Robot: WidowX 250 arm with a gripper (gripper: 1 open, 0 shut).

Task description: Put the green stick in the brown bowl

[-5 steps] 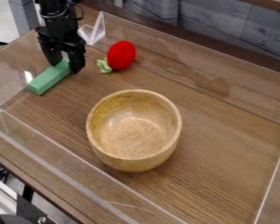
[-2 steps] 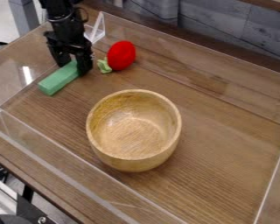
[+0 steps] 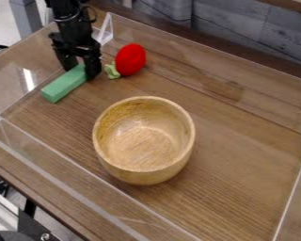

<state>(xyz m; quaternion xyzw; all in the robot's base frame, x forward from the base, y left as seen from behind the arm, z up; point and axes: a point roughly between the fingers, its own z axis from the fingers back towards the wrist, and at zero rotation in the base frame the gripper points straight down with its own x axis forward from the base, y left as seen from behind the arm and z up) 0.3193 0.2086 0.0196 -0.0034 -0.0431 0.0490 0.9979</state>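
Camera view: green stick (image 3: pixel 63 88) lies flat on the table (image 3: pixel 235 155), left and far of the brown bowl (image 3: pixel 143 140), so not in it. Compared with a second ago, the stick has slid a bit to the right, and the end effector (image 3: pixel 75 68) has shifted right with it. Latest change looks tiny; both seem nearly at rest.

End effector is over the stick's far end, fingers spread, no clear pinch (contact is hard to make out, dark fingers hide that end). Probably a nudge, not a lift. Red toy (image 3: pixel 129 58) sits just right of the arm, same place as before.

For the task: still at the grasp stage, my read. Next, line up across the stick and close; closing off-centre could push it again or bump the toy. Then lift and carry near-right to the bowl.
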